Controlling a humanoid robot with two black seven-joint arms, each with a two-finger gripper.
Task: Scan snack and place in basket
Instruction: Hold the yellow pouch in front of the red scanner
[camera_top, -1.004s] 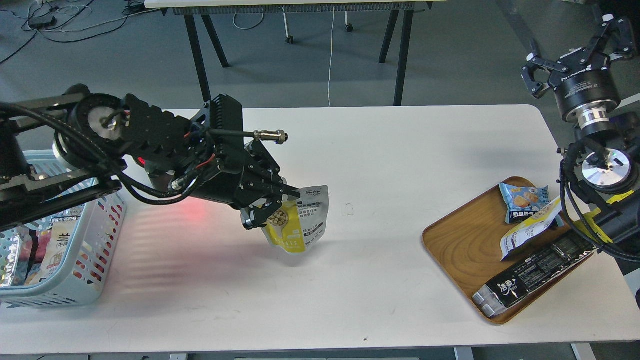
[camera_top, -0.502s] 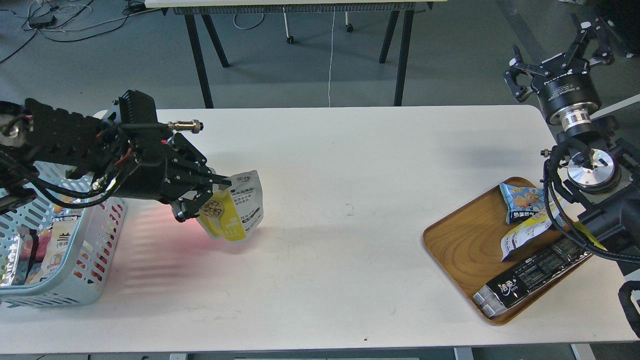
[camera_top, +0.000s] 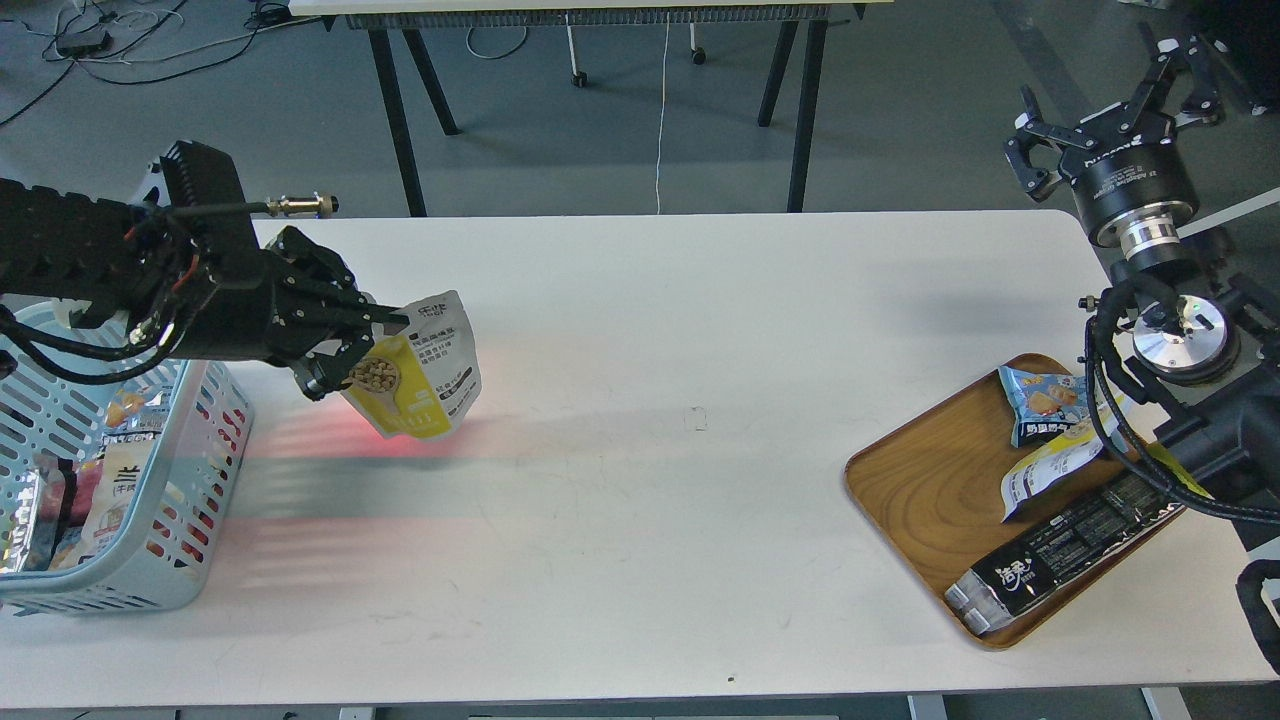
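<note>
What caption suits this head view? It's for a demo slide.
Left gripper holds the snack above the table beside the basket; right gripper open.

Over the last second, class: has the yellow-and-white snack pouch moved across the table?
Yes. The snack, held in the left pincer, has travelled left, away from the wooden tray and toward the light blue basket, which stayed put.

Bare white table (camera_top: 680, 500) between basket (camera_top: 190, 560) at left edge and wooden tray (camera_top: 920, 500) at right, basket interior crowded with packets, tray's near-left half bare, packs (camera_top: 1060, 555) along its right side.
</note>
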